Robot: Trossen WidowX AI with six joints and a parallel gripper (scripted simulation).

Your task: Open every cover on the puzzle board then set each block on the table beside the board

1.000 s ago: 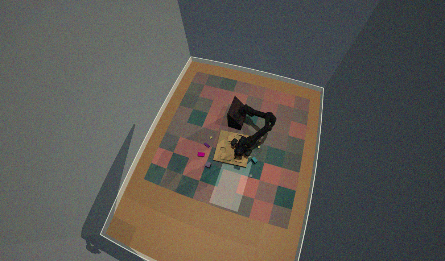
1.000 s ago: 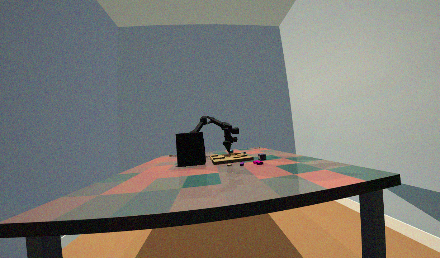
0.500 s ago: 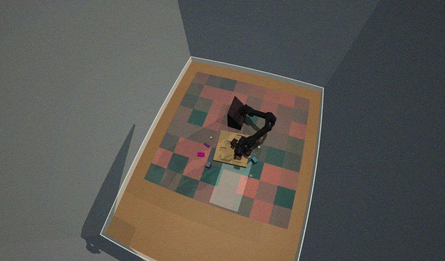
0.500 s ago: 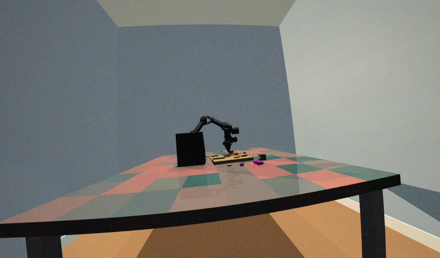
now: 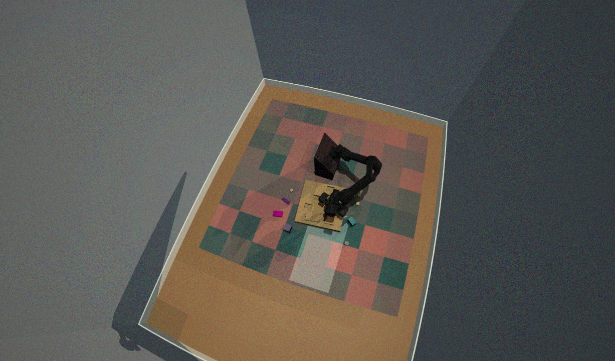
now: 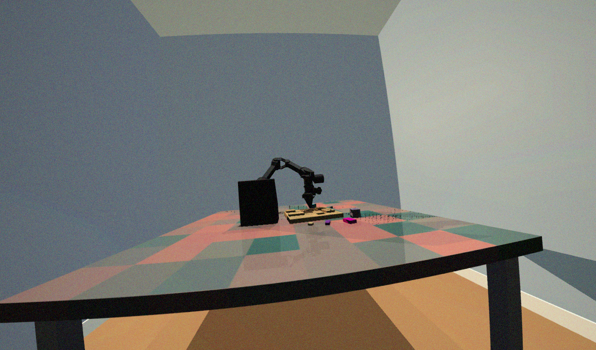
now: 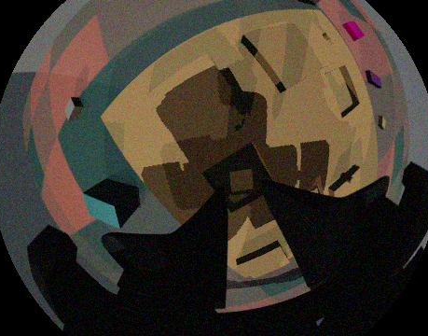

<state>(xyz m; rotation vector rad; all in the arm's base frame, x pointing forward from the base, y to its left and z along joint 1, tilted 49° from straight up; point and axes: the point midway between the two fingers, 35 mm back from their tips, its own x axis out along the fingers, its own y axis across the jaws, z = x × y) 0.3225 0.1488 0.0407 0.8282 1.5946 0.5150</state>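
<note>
The wooden puzzle board (image 5: 303,197) (image 6: 315,218) (image 7: 130,135) lies flat, with wood-coloured covers and several dark-edged openings. My gripper (image 6: 310,206) (image 7: 243,189) points down low over it, open partway, with nothing gripped. Just ahead of the fingertips, in the arm's shadow, is a dark diamond-shaped well (image 7: 216,174) with a small brown square in it; I cannot tell whether this is a block or the floor. A large wooden cover (image 7: 307,49) lies beside a long slot. Another well (image 7: 346,95) shows dark inner edges. The arm hides part of the board in the top view.
Off the board lie a magenta block (image 5: 277,213) (image 6: 349,220) (image 7: 352,31), a purple one (image 5: 285,200) (image 7: 373,78), a grey-purple one (image 5: 287,227) (image 6: 355,212), a teal one (image 5: 351,221) (image 7: 102,211) and several small pieces. The black base (image 5: 326,159) (image 6: 257,202) stands behind the board.
</note>
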